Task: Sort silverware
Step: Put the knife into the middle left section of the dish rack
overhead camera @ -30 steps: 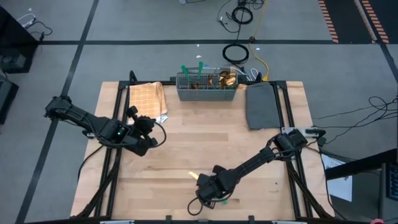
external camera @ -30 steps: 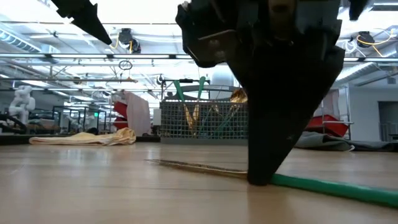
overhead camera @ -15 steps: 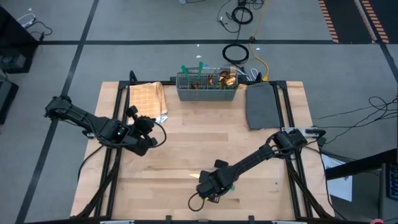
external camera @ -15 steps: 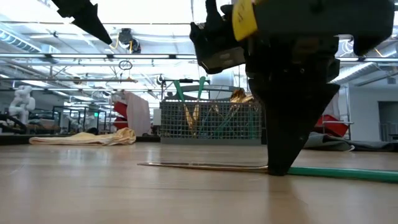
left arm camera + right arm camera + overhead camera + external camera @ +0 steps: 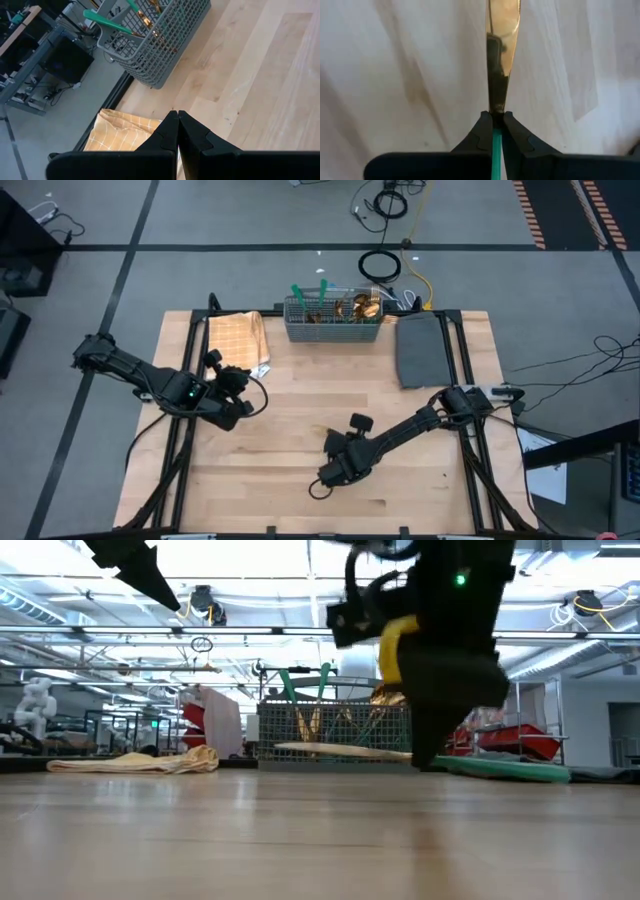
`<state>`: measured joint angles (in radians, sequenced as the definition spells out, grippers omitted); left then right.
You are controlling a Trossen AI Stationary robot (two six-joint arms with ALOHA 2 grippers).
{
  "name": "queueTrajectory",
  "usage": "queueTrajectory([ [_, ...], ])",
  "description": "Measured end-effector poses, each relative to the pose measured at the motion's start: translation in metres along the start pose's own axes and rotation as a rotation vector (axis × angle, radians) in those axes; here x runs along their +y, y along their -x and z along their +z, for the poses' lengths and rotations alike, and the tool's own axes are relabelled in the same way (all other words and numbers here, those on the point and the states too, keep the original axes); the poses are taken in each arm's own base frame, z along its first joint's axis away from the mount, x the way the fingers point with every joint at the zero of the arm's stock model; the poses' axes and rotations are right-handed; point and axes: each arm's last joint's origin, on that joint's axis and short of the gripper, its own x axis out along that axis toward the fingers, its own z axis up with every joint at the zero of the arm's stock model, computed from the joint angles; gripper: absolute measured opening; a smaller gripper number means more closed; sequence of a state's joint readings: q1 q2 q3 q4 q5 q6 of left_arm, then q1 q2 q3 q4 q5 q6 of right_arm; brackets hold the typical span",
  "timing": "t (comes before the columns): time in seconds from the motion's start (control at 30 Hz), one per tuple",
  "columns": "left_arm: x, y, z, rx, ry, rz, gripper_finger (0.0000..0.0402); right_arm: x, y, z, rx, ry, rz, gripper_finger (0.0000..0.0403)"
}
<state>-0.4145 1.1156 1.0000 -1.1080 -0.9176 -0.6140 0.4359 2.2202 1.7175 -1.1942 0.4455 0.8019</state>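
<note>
While overhead hides it, right fingers [image 5: 493, 131] pinch knife [image 5: 502, 55].

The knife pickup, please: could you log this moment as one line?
right gripper: shut on knife, lifted off table | left gripper: shut, idle beside cloth | basket: holds sorted silverware

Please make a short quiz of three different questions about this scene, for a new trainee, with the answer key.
1. True or false: the right gripper is shut on a gold-bladed knife with a teal handle.
2. Where does the grey cutlery basket stand? A) far edge of the table, B) near edge, C) on the checked cloth.
3. Fill in: in the low view, the knife is held ____ the table, not lying on it.

Key: 1 true; 2 A; 3 above.
</note>
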Motion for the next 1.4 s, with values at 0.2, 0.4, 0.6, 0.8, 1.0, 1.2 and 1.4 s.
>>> queueTrajectory([
  [0.2,0.000,0.000,0.000,0.000,-0.002,0.000,0.0008,-0.016,-0.007,0.014,-0.107,-0.002,-0.143,0.0000],
  [0.4,0.000,0.000,0.000,0.000,-0.002,0.000,0.0008,-0.045,-0.022,0.040,-0.183,-0.055,-0.279,0.0000],
  [0.6,0.000,0.000,0.000,0.000,-0.002,0.000,0.0008,-0.085,-0.046,0.072,-0.212,-0.121,-0.354,0.0000],
  [0.8,0.000,0.000,-0.001,0.005,-0.010,0.003,0.0008,-0.114,-0.042,0.101,-0.316,-0.142,-0.324,0.0000],
  [1.0,0.001,0.000,-0.002,0.014,-0.021,0.009,0.0008,-0.168,-0.016,0.117,-0.397,-0.224,-0.378,0.0000],
  [1.2,0.001,0.000,-0.002,0.014,-0.017,0.010,0.0008,-0.214,0.015,0.132,-0.529,-0.282,-0.391,0.0000],
  [1.4,0.001,0.000,-0.002,0.015,-0.015,0.009,0.0008,-0.252,0.016,0.156,-0.732,-0.336,-0.339,0.0000],
])
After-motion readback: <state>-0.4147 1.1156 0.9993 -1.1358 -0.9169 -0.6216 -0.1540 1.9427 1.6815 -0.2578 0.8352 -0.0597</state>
